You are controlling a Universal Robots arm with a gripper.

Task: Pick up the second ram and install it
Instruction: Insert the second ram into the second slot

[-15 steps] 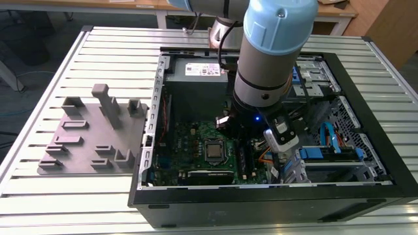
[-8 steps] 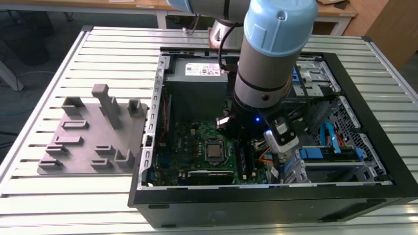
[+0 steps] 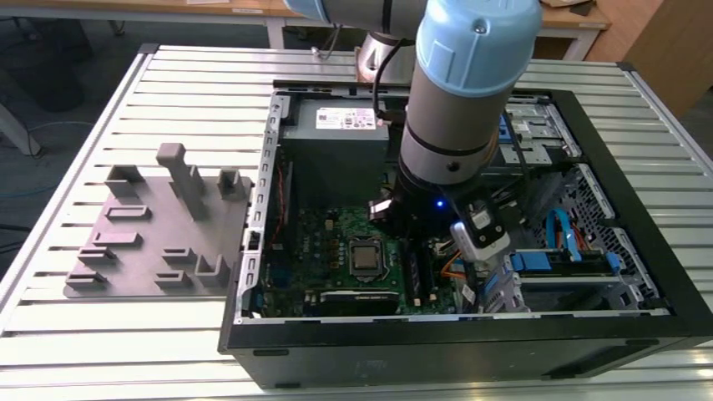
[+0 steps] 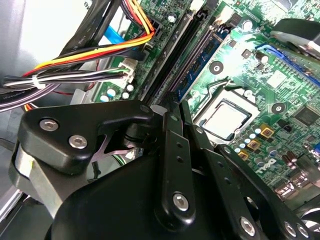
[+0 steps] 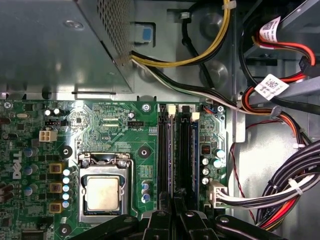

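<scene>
gripper (image 5: 175,212) is down over the motherboard (image 5: 100,125), fingers pinched nearly together right above the memory slots (image 5: 172,150), second ram (image 4: 200,62) looks seated there; push on crooked and the stick could jam or its latches stay unlocked

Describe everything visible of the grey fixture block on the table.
The grey fixture block looks like matte plastic: a flat plate bearing several upright posts, the tallest toward the far side, and low rectangular blocks nearer the camera. It lies flat on the slatted metal table, at the exterior view's left of the open computer case.
</scene>
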